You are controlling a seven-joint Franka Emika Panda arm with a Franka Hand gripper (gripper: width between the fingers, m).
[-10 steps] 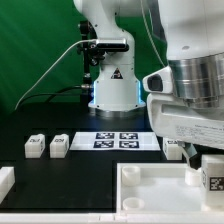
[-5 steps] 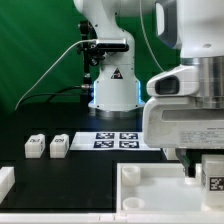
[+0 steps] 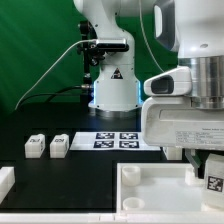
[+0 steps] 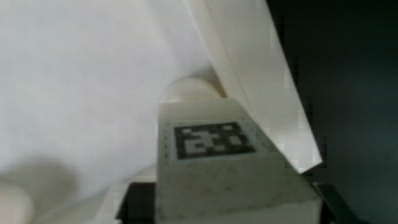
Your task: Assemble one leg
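Note:
My gripper (image 3: 210, 172) hangs over the right end of the large white tray (image 3: 150, 190) at the front of the exterior view. It is shut on a white leg with a black-and-white tag (image 3: 214, 184). In the wrist view the same leg (image 4: 217, 140) stands between my dark fingers (image 4: 139, 200) and points down at the tray's white floor beside its raised rim (image 4: 258, 70). Two more legs (image 3: 34, 147) (image 3: 59, 146) lie on the black table at the exterior view's left.
The marker board (image 3: 120, 140) lies flat behind the tray, in front of the robot base (image 3: 113, 85). Another white part (image 3: 5, 180) sits at the exterior view's lower left edge. A green backdrop stands behind.
My gripper has turned in place over the tray's right end, with the leg now held.

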